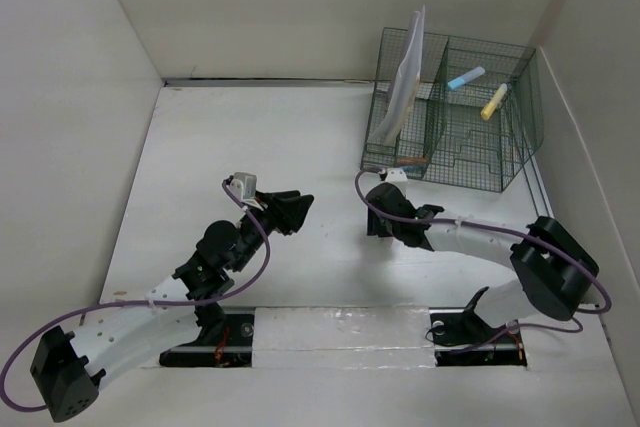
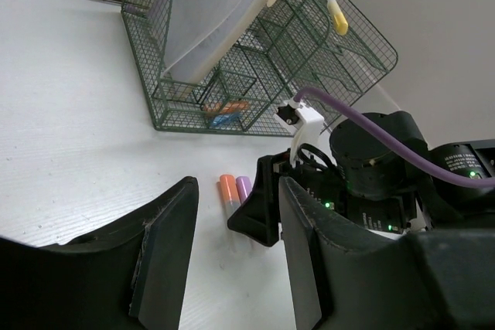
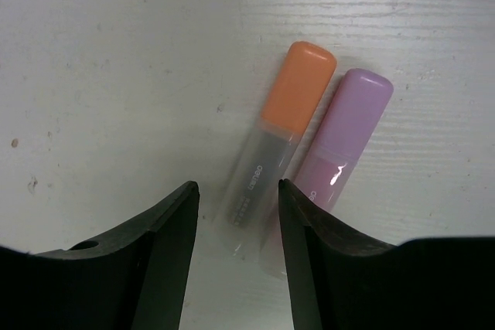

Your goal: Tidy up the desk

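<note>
Right gripper (image 3: pixel 237 229) points down at the desk (image 1: pixel 250 147) with its jaws apart. The desk is the broad white worktop that runs from the near edge, where both arm bases are bolted, to the far wall. Between the gripper's dark fingers (image 3: pixel 166 253) lies the clear barrel end of an orange-capped highlighter (image 3: pixel 282 141); whether the pads touch it cannot be told. A purple-capped highlighter (image 3: pixel 340 144) lies just beside it, parallel, with its lower end hidden behind one finger. Both lie flat on the desk, right of centre and about midway between the near and far edges, a little in front of the rack.

Left gripper (image 1: pixel 285 209) is spread open as well, with nothing between its fingers. It is held over the middle of the desk, turned toward the far right corner.

In that corner stands a dark green wire-mesh rack (image 1: pixel 520 137). White sheets of paper (image 1: pixel 405 87) lean upright in its left compartment. A blue marker (image 1: pixel 465 78) and a yellow marker (image 1: pixel 493 102) rest tilted in the compartments to the right. Something orange (image 1: pixel 412 161) lies in the low front tray — too small to make out.
</note>
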